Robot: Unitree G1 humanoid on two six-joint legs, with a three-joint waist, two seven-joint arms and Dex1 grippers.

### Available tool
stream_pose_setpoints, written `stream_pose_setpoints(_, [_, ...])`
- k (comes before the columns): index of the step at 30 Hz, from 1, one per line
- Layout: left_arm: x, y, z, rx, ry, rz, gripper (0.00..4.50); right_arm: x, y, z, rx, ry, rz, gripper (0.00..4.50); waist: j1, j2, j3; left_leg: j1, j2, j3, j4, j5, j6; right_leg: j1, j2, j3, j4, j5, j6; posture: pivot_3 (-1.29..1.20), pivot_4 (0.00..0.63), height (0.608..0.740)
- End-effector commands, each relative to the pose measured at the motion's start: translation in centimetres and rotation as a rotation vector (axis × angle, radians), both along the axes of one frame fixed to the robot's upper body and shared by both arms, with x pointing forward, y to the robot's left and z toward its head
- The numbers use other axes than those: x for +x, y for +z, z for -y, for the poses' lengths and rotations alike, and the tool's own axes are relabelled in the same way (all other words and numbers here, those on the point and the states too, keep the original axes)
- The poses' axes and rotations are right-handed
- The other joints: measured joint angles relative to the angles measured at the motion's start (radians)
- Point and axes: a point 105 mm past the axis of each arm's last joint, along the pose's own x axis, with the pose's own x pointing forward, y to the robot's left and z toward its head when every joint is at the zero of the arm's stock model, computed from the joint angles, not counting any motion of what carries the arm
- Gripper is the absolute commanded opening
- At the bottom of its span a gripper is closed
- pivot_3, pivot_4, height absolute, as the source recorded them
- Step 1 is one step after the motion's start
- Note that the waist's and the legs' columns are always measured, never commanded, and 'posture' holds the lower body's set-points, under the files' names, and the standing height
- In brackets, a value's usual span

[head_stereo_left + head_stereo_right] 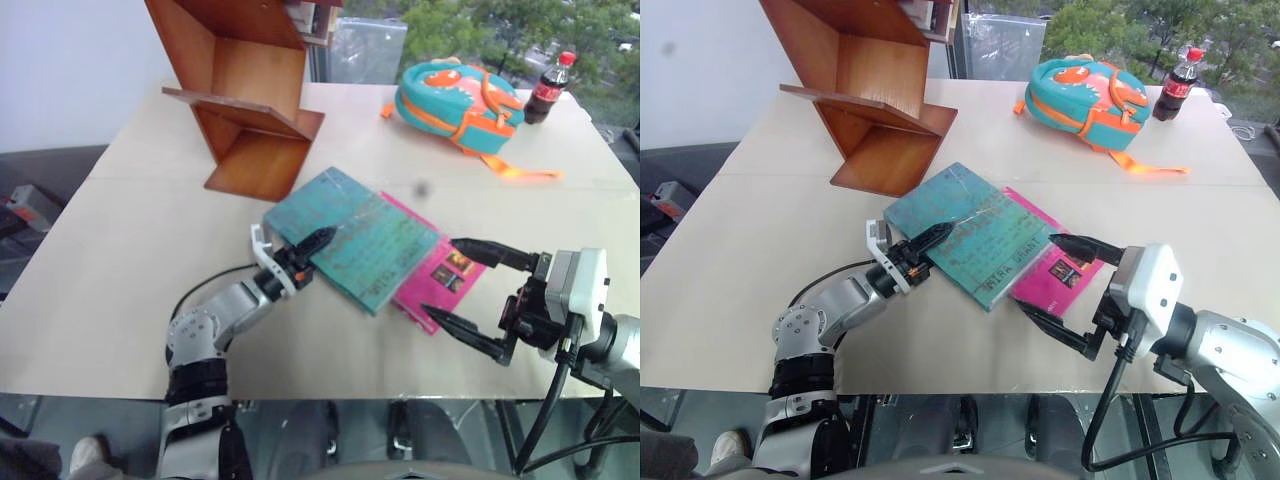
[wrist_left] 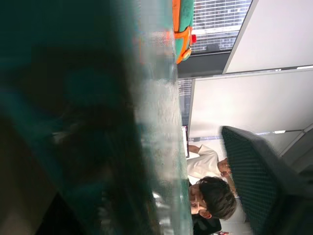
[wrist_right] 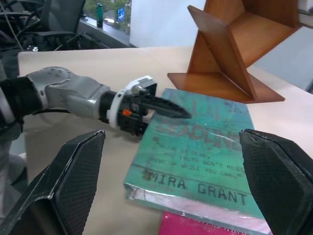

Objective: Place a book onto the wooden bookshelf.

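Left eye view looks down on a wide beige worktop (image 1: pixel 120 230). Near its middle lies the large, thin, teal-blue book with a worn cover (image 1: pixel 355 240), flat, resting partly on top of a smaller bright pink book (image 1: pixel 440 275) whose right and near edges stick out from under it. The left pincer (image 1: pixel 305 255), two black fingers on a silver arm, lies level at the teal book's near left edge, one finger over the cover; the fingers are closing on that edge, though a firm grip cannot be confirmed. The right pincer (image 1: pixel 465 295) hangs just beside the pink book, its two black fingers spread wide and holding nothing. At the far left of the worktop stands the reddish-brown polished wooden bookshelf of slanted boards (image 1: pixel 245 90), apart from both books. At the far right sit a teal and orange child's backpack (image 1: pixel 455 105) and, beside it, a dark cola bottle with a red cap (image 1: pixel 548 90).

Right eye view repeats this layout.

Left wrist view is pressed close against the teal cover (image 2: pixel 73 98), with the book's pale page edge (image 2: pixel 164 127) running across it; a seated person with dark hair (image 2: pixel 212 196) appears in the background.

Right wrist view shows printed dark lettering on the teal cover, the left pincer's upper finger lying on it, and the bookshelf behind the book.
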Motion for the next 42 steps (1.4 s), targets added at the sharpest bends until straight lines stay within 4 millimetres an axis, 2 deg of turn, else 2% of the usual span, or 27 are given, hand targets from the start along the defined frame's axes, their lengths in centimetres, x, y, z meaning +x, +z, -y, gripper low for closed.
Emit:
stream_pose_setpoints(1, [-0.4,0.6,-0.1,-0.013,-0.011,0.018,1.18,0.3,0.6,0.1,-0.004,-0.001,0.034,4.5,0.0,0.0,0.0,0.0,0.0,0.0,0.0,0.0,0.0,0.0,0.0,0.0,0.0,0.001,0.001,0.0,0.15,0.74])
stream_pose_setpoints(2, [-0.6,0.9,-0.5,-0.022,-0.004,0.02,1.02,0.5,0.6,0.1,-0.003,-0.003,0.033,4.5,-0.001,0.0,0.0,0.0,0.0,0.0,0.0,0.0,0.0,0.0,0.0,0.0,0.0,0.001,0.001,0.0,0.15,0.74])
stream_pose_setpoints(5, [-1.3,1.7,-1.4,-0.026,0.002,0.038,0.05,0.9,0.5,0.2,0.001,-0.007,0.032,4.5,-0.004,0.0,0.0,-0.001,0.0,-0.001,0.0,0.0,0.0,0.0,0.0,-0.001,0.0,0.001,0.002,0.0,0.15,0.74])
stream_pose_setpoints(8, [-2.2,3.5,-2.2,-0.011,0.001,0.097,0.05,1.3,0.7,0.3,0.018,-0.017,0.035,4.5,-0.004,0.0,0.001,-0.001,0.001,-0.001,0.0,0.0,0.0,0.0,0.001,0.0,-0.001,0.002,0.003,0.0,0.15,0.74])
stream_pose_setpoints(12, [-3.5,9.3,-2.5,0.087,-0.055,0.333,0.05,1.8,1.3,0.7,0.073,-0.04,0.045,4.5,-0.001,-0.001,0.003,-0.006,0.001,-0.004,0.001,0.001,-0.001,-0.004,0.001,-0.003,-0.001,0.003,0.002,0.0,0.15,0.74])
stream_pose_setpoints(14, [-3.2,10.8,-2.8,0.085,-0.047,0.361,0.05,2.1,1.2,1.1,0.084,-0.053,0.042,4.5,0.006,-0.001,0.003,-0.007,0.0,-0.005,0.002,0.001,-0.001,-0.003,0.0,-0.005,-0.001,0.004,0.0,0.0,0.15,0.74])
stream_pose_setpoints(16, [-2.6,10.4,-3.0,0.108,-0.044,0.323,0.05,2.4,0.8,1.3,0.08,-0.06,0.039,4.5,0.008,-0.001,0.003,-0.007,-0.001,-0.006,0.002,0.001,-0.001,-0.002,-0.001,-0.006,-0.002,0.005,0.0,0.0,0.15,0.74])
stream_pose_setpoints(21, [-1.6,7.2,-2.4,0.134,-0.011,0.222,0.05,2.8,0.5,1.1,0.082,-0.058,0.049,4.5,0.0,-0.001,0.003,-0.007,-0.002,-0.005,0.002,0.001,-0.001,-0.001,0.001,-0.006,-0.004,0.005,0.001,0.0,0.15,0.74])
stream_pose_setpoints(23, [-0.7,6.4,-1.1,0.047,0.0,0.177,0.05,2.8,0.5,1.2,0.084,-0.065,0.053,4.5,0.005,-0.001,0.003,-0.007,-0.001,-0.006,0.002,0.001,-0.001,-0.001,0.002,-0.006,-0.004,0.005,0.001,0.0,0.15,0.74])
stream_pose_setpoints(26, [1.7,4.1,1.9,0.014,-0.007,0.104,0.05,2.9,0.3,1.6,0.078,-0.091,0.054,4.5,0.021,-0.001,0.003,-0.007,-0.002,-0.006,0.003,0.001,-0.001,0.0,0.002,-0.009,-0.004,0.004,0.001,0.0,0.15,0.74])
stream_pose_setpoints(28, [3.3,2.6,3.4,0.052,0.005,0.054,0.05,3.0,0.2,1.7,0.07,-0.105,0.057,4.5,0.026,-0.001,0.003,-0.007,-0.002,-0.006,0.004,0.001,-0.001,0.001,0.003,-0.011,-0.004,0.003,0.005,0.0,0.15,0.74])
stream_pose_setpoints(30, [4.1,1.9,4.0,0.081,0.012,0.042,0.05,2.8,0.3,1.8,0.064,-0.116,0.062,4.5,0.023,-0.002,0.003,-0.007,-0.003,-0.005,0.004,0.001,-0.001,0.001,0.003,-0.009,-0.004,0.003,0.005,0.0,0.15,0.74])
stream_pose_setpoints(32, [4.2,1.9,3.7,0.07,0.005,0.046,0.84,2.7,0.3,2.0,0.058,-0.127,0.064,4.5,0.016,-0.002,0.003,-0.006,-0.002,-0.005,0.004,0.001,-0.001,0.001,0.004,-0.008,-0.004,0.003,0.005,0.0,0.15,0.74])
stream_pose_setpoints(33, [4.1,1.9,3.5,0.074,-0.002,0.054,1.08,2.7,0.3,2.1,0.056,-0.131,0.063,4.5,0.008,-0.001,0.003,-0.006,-0.002,-0.005,0.004,0.001,-0.001,0.0,0.004,-0.008,-0.004,0.003,0.005,0.0,0.15,0.74])
stream_pose_setpoints(35, [3.8,1.7,2.9,0.078,-0.003,0.059,2.05,2.5,0.2,2.2,0.056,-0.14,0.062,4.5,0.002,-0.001,0.003,-0.006,-0.001,-0.006,0.002,0.001,-0.001,0.0,0.005,-0.008,-0.004,0.004,0.003,0.0,0.15,0.74])
stream_pose_setpoints(37, [3.3,1.3,2.0,0.071,-0.001,0.058,2.8,2.5,-0.2,2.2,0.054,-0.149,0.058,4.5,-0.002,-0.001,0.003,-0.006,-0.001,-0.006,0.002,0.001,-0.001,0.0,0.005,-0.008,-0.004,0.005,0.001,0.0,0.15,0.74])
stream_pose_setpoints(42, [2.8,1.1,0.9,0.056,0.015,0.069,2.8,2.5,-0.4,2.1,0.057,-0.158,0.055,4.5,-0.003,-0.001,0.003,-0.004,-0.001,-0.005,0.003,0.001,-0.001,0.0,0.004,-0.007,-0.003,0.003,0.005,0.0,0.15,0.74])
